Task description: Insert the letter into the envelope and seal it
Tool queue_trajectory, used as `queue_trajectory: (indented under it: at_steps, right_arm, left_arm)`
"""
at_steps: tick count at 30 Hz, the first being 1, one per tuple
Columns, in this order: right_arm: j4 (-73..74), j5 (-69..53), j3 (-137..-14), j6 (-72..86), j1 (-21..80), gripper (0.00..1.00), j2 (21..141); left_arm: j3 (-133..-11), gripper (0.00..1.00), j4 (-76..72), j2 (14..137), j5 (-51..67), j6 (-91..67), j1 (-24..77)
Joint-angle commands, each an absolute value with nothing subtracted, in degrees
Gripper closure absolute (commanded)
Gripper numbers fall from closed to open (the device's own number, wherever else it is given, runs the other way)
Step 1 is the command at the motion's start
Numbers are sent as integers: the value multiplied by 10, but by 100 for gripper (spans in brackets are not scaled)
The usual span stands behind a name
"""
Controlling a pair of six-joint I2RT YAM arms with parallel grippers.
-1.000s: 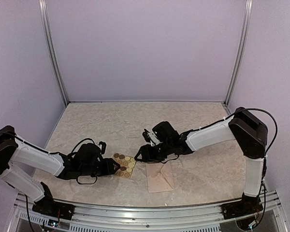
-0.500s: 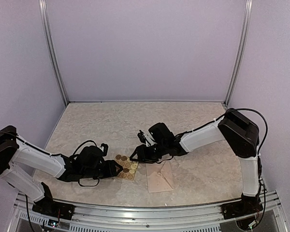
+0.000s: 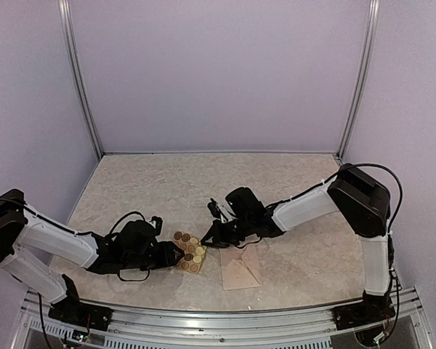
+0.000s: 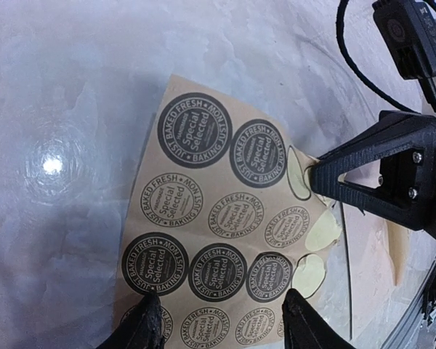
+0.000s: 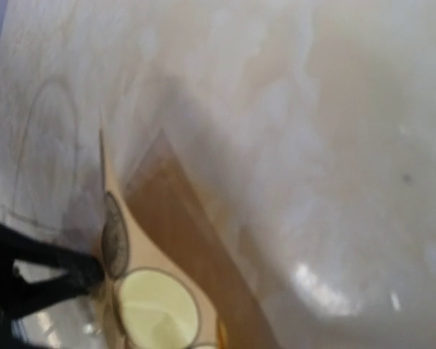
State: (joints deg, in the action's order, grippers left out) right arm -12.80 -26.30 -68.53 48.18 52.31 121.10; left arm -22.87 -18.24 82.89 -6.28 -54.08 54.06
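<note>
The pale pinkish-beige rectangular paper envelope (image 3: 241,269) lies flat on the marbled beige worktop (image 3: 167,189), near the front edge and a little right of centre. Neither arm holds it. Just to its left lies the yellowish sheet of round brown and gold stickers (image 3: 190,256), several of its spots already bare and pale.

The left gripper (image 3: 173,254) reaches in low from the left. Its jaws stand about half open, with both tips set down on the sheet's left end and nothing clasped between them.

The right gripper (image 3: 207,242) comes in from the right, past the envelope's far edge. Its jaws are closed to a single point that pinches the sheet's right edge beside a bare spot. The left wrist view shows that edge curling up at the tip.
</note>
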Motion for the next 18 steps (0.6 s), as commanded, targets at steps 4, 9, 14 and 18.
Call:
queue_trajectory:
  at_steps: [4, 9, 14, 18]
  right_arm:
    - [-179, -273, -636, 446, 520, 100, 1083]
    - [-173, -332, -608, 401, 519, 100, 988]
    - [-128, -386, -591, 364, 519, 100, 891]
    - [-92, -426, -584, 338, 520, 100, 832]
  left_arm:
    - [-247, 38, -87, 743, -123, -541, 548]
    - [-270, 31, -41, 613, -123, -498, 551]
    - [-303, 20, -36, 509, -47, -430, 557]
    - [-340, 16, -25, 478, 34, -392, 560]
